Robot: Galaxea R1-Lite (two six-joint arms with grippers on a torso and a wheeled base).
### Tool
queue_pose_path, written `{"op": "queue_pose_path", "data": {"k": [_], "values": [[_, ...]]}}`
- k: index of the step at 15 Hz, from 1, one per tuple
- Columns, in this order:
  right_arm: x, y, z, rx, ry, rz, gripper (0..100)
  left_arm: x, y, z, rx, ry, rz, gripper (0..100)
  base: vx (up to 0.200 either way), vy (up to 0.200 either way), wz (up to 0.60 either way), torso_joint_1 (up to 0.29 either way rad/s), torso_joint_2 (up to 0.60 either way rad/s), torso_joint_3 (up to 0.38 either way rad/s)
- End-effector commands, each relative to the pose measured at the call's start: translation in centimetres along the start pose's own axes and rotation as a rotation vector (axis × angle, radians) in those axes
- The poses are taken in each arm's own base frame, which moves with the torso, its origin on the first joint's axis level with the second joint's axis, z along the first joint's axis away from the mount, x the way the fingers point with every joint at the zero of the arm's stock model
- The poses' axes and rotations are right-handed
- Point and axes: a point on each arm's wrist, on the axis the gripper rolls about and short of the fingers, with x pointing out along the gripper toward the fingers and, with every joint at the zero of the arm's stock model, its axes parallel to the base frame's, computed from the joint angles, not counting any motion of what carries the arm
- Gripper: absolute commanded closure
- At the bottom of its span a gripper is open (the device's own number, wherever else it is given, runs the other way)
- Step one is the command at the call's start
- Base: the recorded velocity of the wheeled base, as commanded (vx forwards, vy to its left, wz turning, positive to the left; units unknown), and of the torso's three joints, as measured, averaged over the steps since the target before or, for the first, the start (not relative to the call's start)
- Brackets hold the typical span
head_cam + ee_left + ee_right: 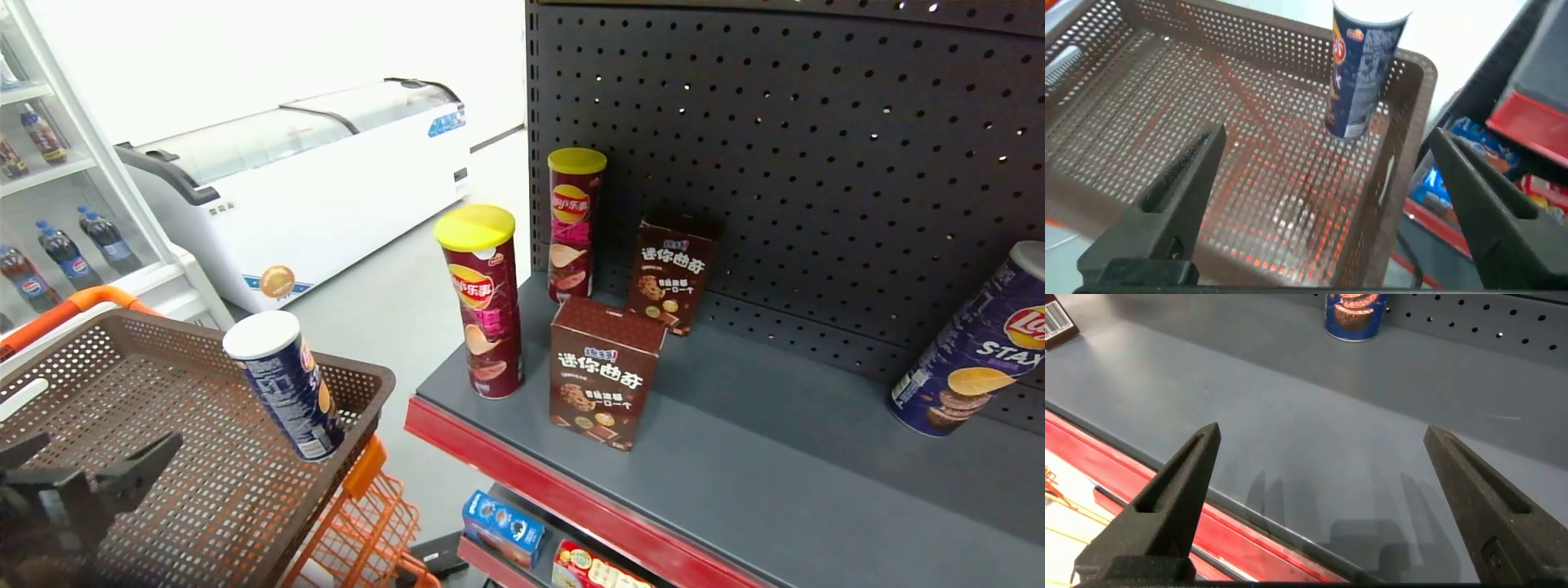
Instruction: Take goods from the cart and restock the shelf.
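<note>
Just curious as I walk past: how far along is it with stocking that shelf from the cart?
Not quite done: the shelf holds two red cans, two brown boxes and a blue can. In hand: nothing; left claw open over the cart basket, right claw open over the shelf. Left: one white-lidded can standing in the basket.

basket (363, 392): blue can (286, 384) standing by its shelf-side corner | left gripper (82, 465): jaws apart, over the basket's near end | shelf (775, 457): front red can (483, 302), rear red can (573, 224), front brown box (602, 371), rear brown box (673, 273); second blue can (976, 343) far right against pegboard (816, 163)
</note>
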Motion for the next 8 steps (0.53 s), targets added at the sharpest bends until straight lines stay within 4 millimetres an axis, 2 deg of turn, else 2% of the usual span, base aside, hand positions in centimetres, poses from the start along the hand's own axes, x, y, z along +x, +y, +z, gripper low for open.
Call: {"op": "queue_pose_path", "data": {"k": [1, 2, 6, 8], "values": [[0.0, 0.0, 0.0, 0.0, -0.001, 0.0, 0, 7.3, -1.1, -2.8, 0.001, 0.128, 0.018, 0, 0.0, 0.0, 0.0, 0.0, 0.0, 0.0], [0.0, 0.0, 0.0, 0.0, 0.001, 0.0, 0, 8.7, -1.4, -3.6, -0.003, 0.107, 0.014, 0, 0.0, 0.0, 0.0, 0.0, 0.0, 0.0], [0.0, 0.0, 0.0, 0.0, 0.001, 0.0, 0, 11.9, -2.8, -4.9, -0.011, 0.076, -0.024, 0, 0.0, 0.0, 0.0, 0.0, 0.0, 0.0], [0.0, 0.0, 0.0, 0.0, 0.001, 0.0, 0, 14.0, -3.0, -6.3, -0.011, 0.101, -0.018, 0, 0.0, 0.0, 0.0, 0.0, 0.0, 0.0]]}}
